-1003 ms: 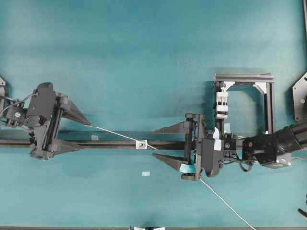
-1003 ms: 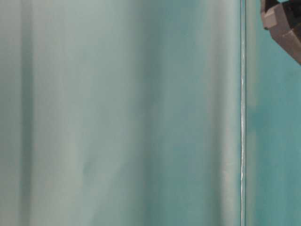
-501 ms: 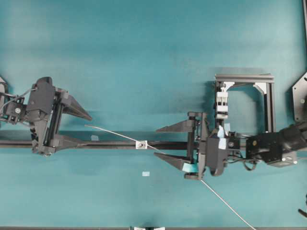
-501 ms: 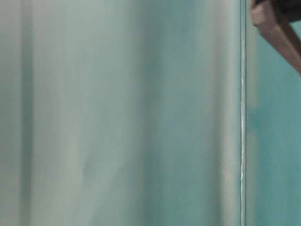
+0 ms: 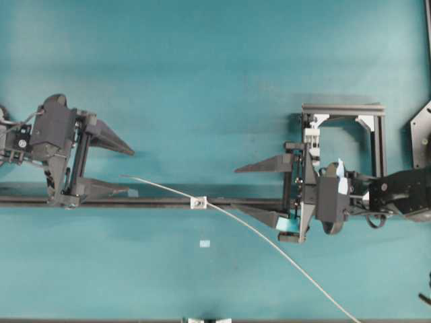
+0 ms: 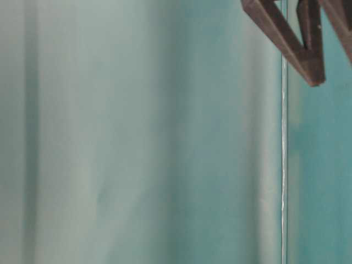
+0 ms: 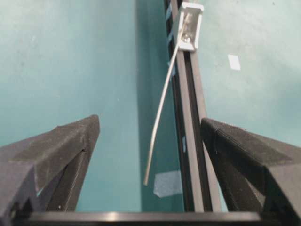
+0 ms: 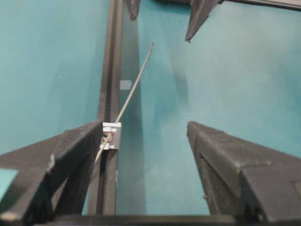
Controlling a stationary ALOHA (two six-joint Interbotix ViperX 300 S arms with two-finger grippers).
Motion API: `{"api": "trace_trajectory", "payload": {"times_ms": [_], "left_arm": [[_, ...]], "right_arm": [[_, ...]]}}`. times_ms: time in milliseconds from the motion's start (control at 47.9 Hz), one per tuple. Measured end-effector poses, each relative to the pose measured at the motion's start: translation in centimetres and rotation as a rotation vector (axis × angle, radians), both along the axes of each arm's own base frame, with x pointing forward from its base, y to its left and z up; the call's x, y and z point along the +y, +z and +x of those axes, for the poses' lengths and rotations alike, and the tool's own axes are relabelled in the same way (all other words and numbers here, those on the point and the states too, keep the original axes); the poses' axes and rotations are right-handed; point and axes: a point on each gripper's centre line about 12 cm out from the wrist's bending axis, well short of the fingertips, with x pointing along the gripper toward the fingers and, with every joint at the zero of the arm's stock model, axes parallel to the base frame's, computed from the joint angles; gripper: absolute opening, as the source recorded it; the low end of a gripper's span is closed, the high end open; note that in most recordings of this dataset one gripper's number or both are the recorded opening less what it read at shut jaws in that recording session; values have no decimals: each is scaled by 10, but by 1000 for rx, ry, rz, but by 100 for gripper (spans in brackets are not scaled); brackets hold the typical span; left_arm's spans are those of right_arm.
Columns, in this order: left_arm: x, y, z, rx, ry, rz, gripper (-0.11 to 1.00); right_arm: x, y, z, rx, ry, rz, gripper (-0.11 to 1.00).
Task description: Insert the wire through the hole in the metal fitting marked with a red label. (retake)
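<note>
Looking at the fitting as your landmark: it sits on the black rail that runs across the teal desk, small silvery square, dark hole in its face.

The wire passes through that hole. In the overhead view its short free end sticks out left of the fitting, tilted slightly above the rail; the long part runs from the fitting down and right to the bottom edge of the desk. Right wrist view shows the wire entering the fitting and carrying on past it toward the far tool.

Left tool: well left of the fitting, spread wide, nothing between its fingers. One finger lies above the rail, the other over it. The wire's free end lies between the fingertips, touching neither; you can see that in the left wrist view, where the wire tip hangs in the gap.

Right tool: right of the fitting, also released, gaping wide, holding nothing. Upper finger above the rail, lower finger just below it, close beside the wire. Can't tell if it grazes the wire.

Small pale tag lies on the desk below the fitting, apart from it. A black frame stands far right of the fitting, behind the right tool.

Table-level view is blurred; only dark finger tips at the top right.
</note>
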Motion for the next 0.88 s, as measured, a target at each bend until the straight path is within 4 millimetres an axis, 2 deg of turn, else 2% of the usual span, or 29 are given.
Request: {"api": "trace_trajectory", "payload": {"times_ms": [355, 877], "left_arm": [[5, 5, 6, -30, -14, 83, 69], [11, 5, 7, -32, 7, 92, 68]], "right_arm": [[-9, 4, -5, -2, -18, 3, 81], [-17, 5, -8, 2, -34, 13, 81]]}}
